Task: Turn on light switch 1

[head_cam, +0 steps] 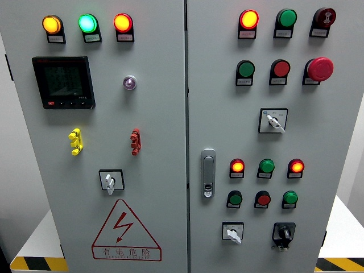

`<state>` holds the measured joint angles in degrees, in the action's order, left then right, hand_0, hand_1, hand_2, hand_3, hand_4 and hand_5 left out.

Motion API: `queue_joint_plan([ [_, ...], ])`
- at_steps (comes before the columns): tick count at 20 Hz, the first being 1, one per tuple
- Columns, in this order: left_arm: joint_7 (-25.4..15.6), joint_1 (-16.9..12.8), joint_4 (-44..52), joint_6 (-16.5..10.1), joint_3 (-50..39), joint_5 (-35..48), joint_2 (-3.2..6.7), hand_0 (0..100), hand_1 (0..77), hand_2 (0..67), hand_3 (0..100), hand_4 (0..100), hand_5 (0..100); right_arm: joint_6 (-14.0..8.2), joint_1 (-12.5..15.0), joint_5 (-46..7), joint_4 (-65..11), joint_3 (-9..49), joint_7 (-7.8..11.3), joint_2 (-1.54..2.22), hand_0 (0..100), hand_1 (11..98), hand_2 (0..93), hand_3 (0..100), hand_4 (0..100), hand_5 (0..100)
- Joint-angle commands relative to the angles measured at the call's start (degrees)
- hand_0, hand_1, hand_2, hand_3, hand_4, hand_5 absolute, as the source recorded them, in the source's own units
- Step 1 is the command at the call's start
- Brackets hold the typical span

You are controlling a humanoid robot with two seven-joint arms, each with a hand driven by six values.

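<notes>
- A grey control cabinet (pixel 159 239) fills nearly the whole view, split by a vertical seam just right of the middle into a left door and a right door.
- Low on the left door sits a red-edged triangular warning sign (pixel 126 232) with a lightning bolt and a line of characters beneath it.
- A black digital meter (pixel 63 82) is mounted high on the left door, its screen dim.
- A silver door latch (pixel 208 173) stands upright on the right door, just beside the seam.
- A red mushroom stop button (pixel 320 69) juts from the upper right, with a dark red buzzer (pixel 325 17) above it.
- Three lamps glow along the top of the left door: orange (pixel 51 24), green (pixel 87 23), orange-red (pixel 123 23).
- Rotary switches: one on the left door (pixel 110 180) above the warning sign, one at mid-right (pixel 273 120), and two at the lower right, a white-handled one (pixel 232 232) and a black one (pixel 284 233). No label I can read tells which is light switch 1.
- A yellow clip (pixel 75 141) and a red clip (pixel 135 141) sit side by side, well apart.
- No robot hand shows, so I cannot tell its state.
</notes>
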<state>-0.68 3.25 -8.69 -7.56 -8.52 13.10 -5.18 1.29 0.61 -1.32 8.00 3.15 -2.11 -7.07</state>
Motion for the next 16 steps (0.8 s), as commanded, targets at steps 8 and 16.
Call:
queue_joint_plan([
  [8, 0.3, 0.0, 0.2, 0.1, -0.1, 0.3, 0.0, 0, 0.2, 0.0, 0, 0, 0, 0.0, 0.0, 0.0, 0.0, 0.0, 0.0, -0.05, 0, 19.7, 0.0, 20, 19, 11],
  [16, 0.3, 0.0, 0.3, 0.1, -8.0, 5.8, 0.0, 0, 3.9, 0.0, 0, 0, 0, 0.0, 0.0, 0.0, 0.0, 0.0, 0.0, -0.05, 0, 19.8, 0.0, 20, 19, 11],
])
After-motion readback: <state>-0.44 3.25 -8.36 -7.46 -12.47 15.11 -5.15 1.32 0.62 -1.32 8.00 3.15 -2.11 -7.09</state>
